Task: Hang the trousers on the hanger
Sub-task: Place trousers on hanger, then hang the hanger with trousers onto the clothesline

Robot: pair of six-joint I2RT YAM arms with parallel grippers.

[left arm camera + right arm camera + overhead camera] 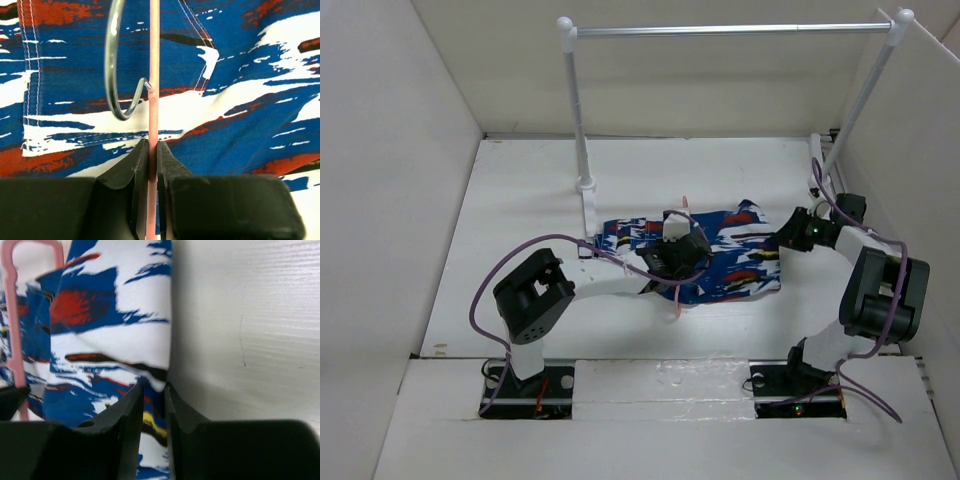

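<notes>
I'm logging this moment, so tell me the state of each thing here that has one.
trousers: lying on the table, hanger across them.
hanger: clamped in the left hand.
left hand: shut on the hanger.
right hand: fingers slightly apart at the trousers' edge, grip unclear.

Up top, a silver rail [730, 30] runs straight across the back, carried on two white posts. The left post [576, 110] stands upright and is planted in a round foot [585, 184] on the white table [520, 200]. The right post [865, 95] leans, its head up against the right wall [920, 130]. Plain pale walls box the table in on the left [380, 150] and at the back [720, 90] too. Along the near edge lies a white board [660, 420], slightly scuffed in the middle.
</notes>
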